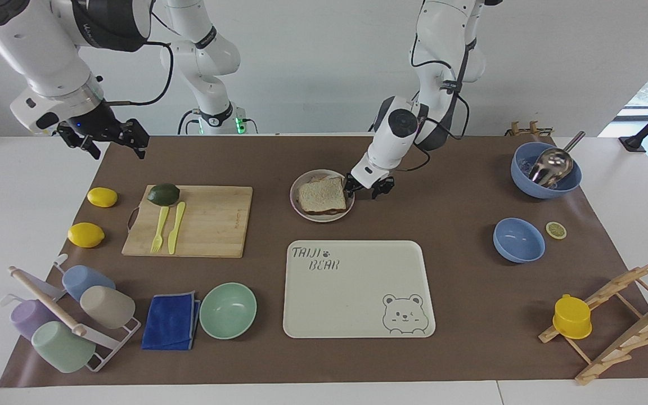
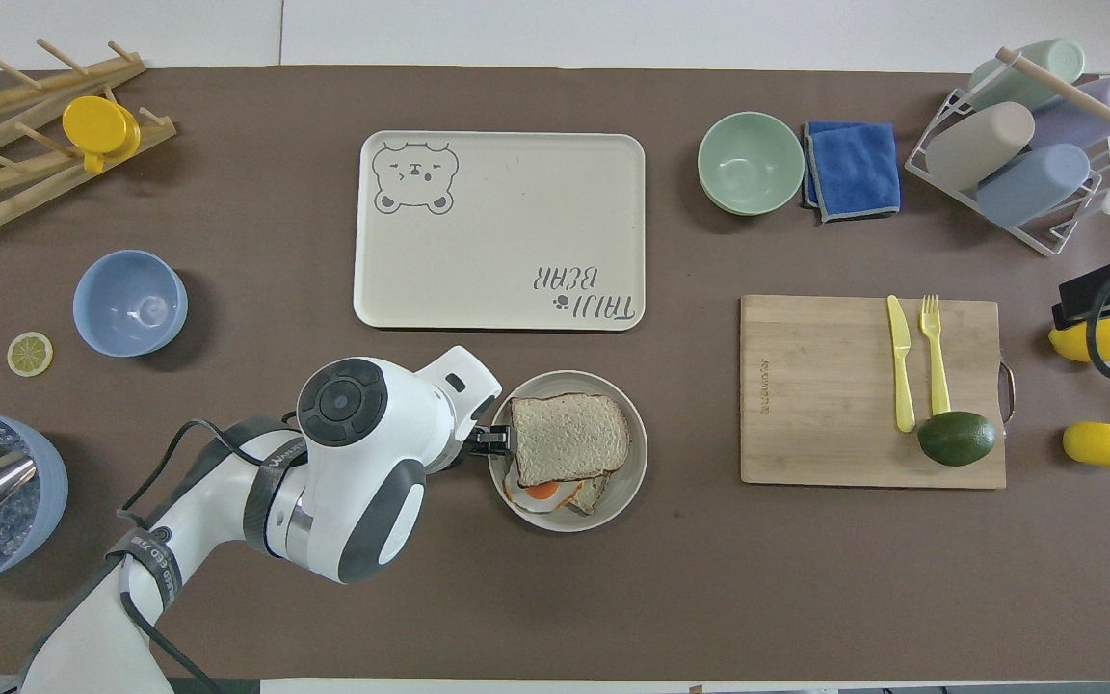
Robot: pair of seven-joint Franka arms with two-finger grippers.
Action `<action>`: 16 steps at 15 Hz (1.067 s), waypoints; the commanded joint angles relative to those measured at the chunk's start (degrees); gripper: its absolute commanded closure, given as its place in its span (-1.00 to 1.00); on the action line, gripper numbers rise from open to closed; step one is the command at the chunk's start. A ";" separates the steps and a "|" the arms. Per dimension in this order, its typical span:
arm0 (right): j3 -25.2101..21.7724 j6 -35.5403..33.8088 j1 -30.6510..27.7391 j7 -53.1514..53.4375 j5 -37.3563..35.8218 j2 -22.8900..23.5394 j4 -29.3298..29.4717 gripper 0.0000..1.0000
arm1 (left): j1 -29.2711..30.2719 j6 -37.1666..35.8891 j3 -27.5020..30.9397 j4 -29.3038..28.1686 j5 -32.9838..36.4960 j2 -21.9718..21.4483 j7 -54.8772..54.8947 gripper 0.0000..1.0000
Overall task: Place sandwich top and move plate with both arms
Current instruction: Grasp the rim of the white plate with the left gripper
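**Bread on, plate not yet shifted**

The sandwich top [image 1: 322,195] lies on the egg slice [image 2: 545,491] inside the plate [image 1: 295,205], which sits near the robots, nearer than the bear tray [image 1: 358,292]; the left gripper [image 1: 367,188] is low at the plate's rim toward the left arm's end, its fingers parted and empty, probably lining up for a rim grasp; the right gripper [image 1: 103,135] hangs over the mat's edge at the right arm's end, waiting, spread wide open; a brown mat [image 1: 459,270] covers the white table, a plain pale wall beyond the arms.
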 commanded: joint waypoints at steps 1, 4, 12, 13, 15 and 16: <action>-1.92 0.19 0.70 -1.52 2.87 -0.23 -0.37 -1.00 | -1.76 1.47 0.76 -1.41 -0.99 -0.82 -0.47 -0.58; -2.01 0.10 0.53 -1.43 3.22 0.03 -0.36 -1.00 | -1.94 1.56 0.76 -1.41 -0.99 -0.82 -0.30 -0.38; -1.48 -0.17 0.96 4.10 2.61 0.12 0.86 -1.00 | -2.65 2.35 0.67 -1.41 -0.99 -0.03 -0.21 -0.08; -1.48 -0.08 0.88 4.11 2.61 0.12 0.95 -1.00 | -2.73 2.44 0.67 -1.41 -0.99 0.06 -0.21 -0.08; -1.48 0.36 0.09 4.11 2.95 0.38 0.95 -1.00 | -3.60 3.31 0.76 -1.41 -0.99 0.50 -0.21 -0.02; -1.48 0.27 0.26 4.11 2.96 0.38 0.95 -1.00 | -3.87 3.84 0.67 -1.41 -0.99 1.02 -0.21 0.00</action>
